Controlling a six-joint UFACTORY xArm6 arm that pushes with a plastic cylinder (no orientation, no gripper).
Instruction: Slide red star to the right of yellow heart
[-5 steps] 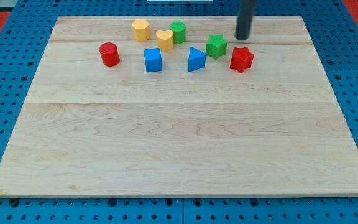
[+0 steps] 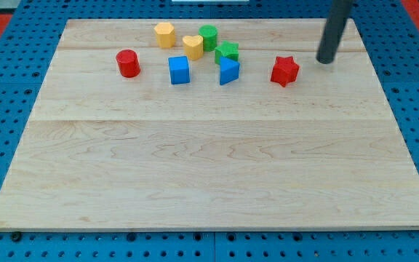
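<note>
Red star [image 2: 284,70] is sitting alone toward the view's upper right of the wooden board [image 2: 209,167], well apart from the yellow heart [image 2: 193,46], which is lying near the view's top, left of centre. The arm's tip [image 2: 326,60] is resting on the board to the view's right of the star and slightly above it, near but not touching. No jaws are fitted; the arm is ending in a plain dark rod, holding nothing. That station on the star's far side appears suited to a push toward the view's left, which the task calls for. The space at the heart's right is not clear: a green cylinder [image 2: 208,36] is touching the heart's upper right, a green star [image 2: 228,52] is crowding just beside it, and a blue wedge-shaped block [image 2: 229,70] is sitting directly below. A blue cube [image 2: 179,70], red cylinder [image 2: 128,63] and yellow hexagon block [image 2: 164,34] are standing further to the view's left, out of the likely path.
</note>
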